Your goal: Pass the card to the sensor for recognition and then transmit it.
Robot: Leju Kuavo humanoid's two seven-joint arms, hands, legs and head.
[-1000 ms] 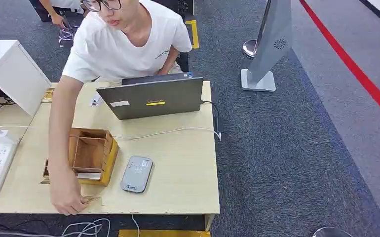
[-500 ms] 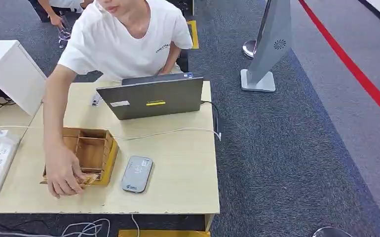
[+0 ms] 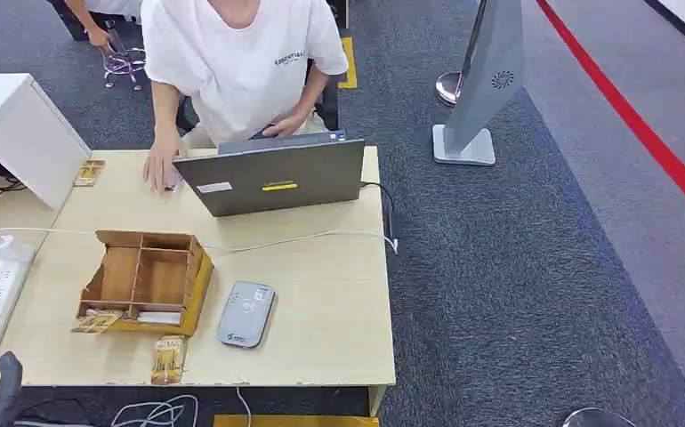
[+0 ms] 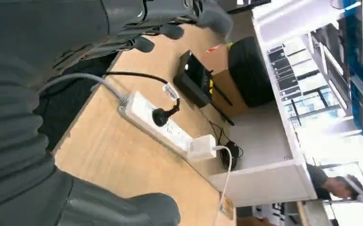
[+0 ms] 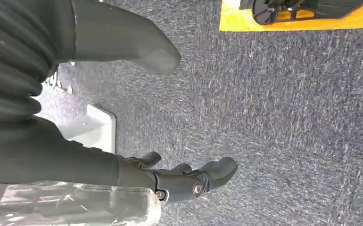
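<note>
Head view: card [image 3: 168, 358] at table [image 3: 321, 302] front edge, near sensor [image 3: 245, 313]; left robot hand [image 3: 5, 382] and right robot hand [image 5: 170, 181] open, empty; task judged unstarted.

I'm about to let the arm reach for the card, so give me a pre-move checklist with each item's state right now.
1. Card lies free on the table near its front edge: ok.
2. Sensor unobstructed, beside the wooden box: ok.
3. Person's hand is away from the card, up by the laptop: ok.
4. Left robot hand holds nothing: ok.
5. Right robot hand holds nothing, over the carpet: ok.
6. Card's face orientation: cannot tell.
</note>
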